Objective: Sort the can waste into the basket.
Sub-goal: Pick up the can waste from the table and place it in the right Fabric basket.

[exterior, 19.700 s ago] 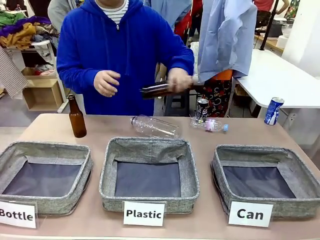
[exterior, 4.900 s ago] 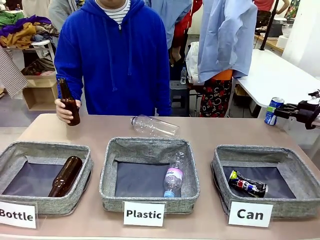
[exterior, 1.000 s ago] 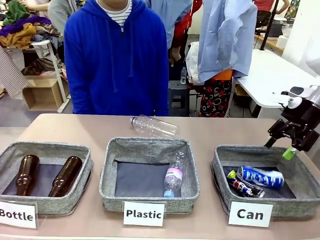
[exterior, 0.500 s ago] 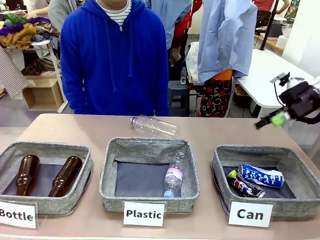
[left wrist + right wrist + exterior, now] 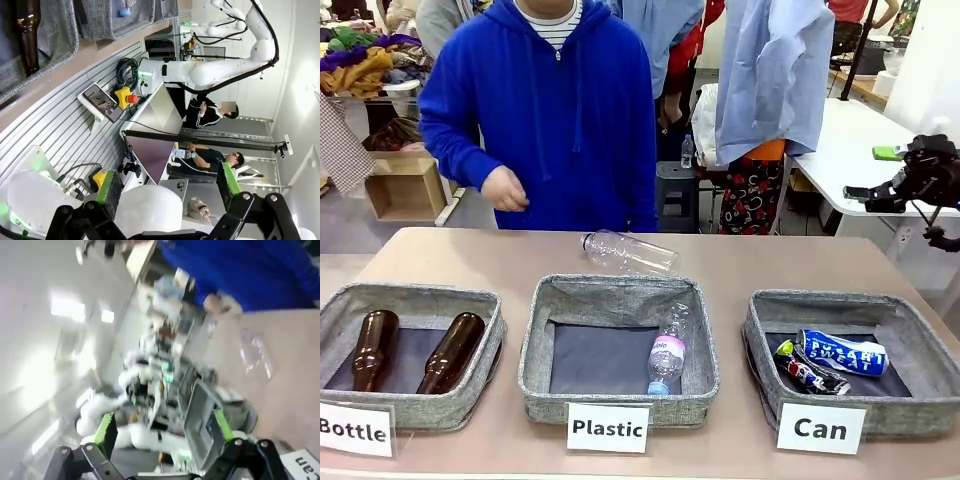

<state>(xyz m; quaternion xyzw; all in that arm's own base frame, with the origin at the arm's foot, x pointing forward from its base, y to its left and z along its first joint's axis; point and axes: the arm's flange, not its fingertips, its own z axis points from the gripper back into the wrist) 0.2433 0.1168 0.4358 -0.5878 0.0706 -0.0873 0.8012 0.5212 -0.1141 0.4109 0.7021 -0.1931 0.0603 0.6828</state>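
Both cans lie in the "Can" basket; the right gripper hangs empty off to the side.

In the front view the blue can (image 5: 842, 353) lies on its side in the basket (image 5: 760, 352), long axis running roughly left to right, and the crushed can (image 5: 802, 372) sits just in front of it, touching or nearly so. The right gripper (image 5: 880, 173) is up and behind the basket's far right corner, well apart from both cans, fingers spread with nothing between them. The left gripper (image 5: 167, 187) also stands open and empty in its wrist view, aimed away from the table. By my reading the sorting looks unfinished: any further reach would go down and toward the robot's left, and the right arm is the nearer one. A clear plastic bottle (image 5: 628, 251) lies on the table beyond the middle basket.
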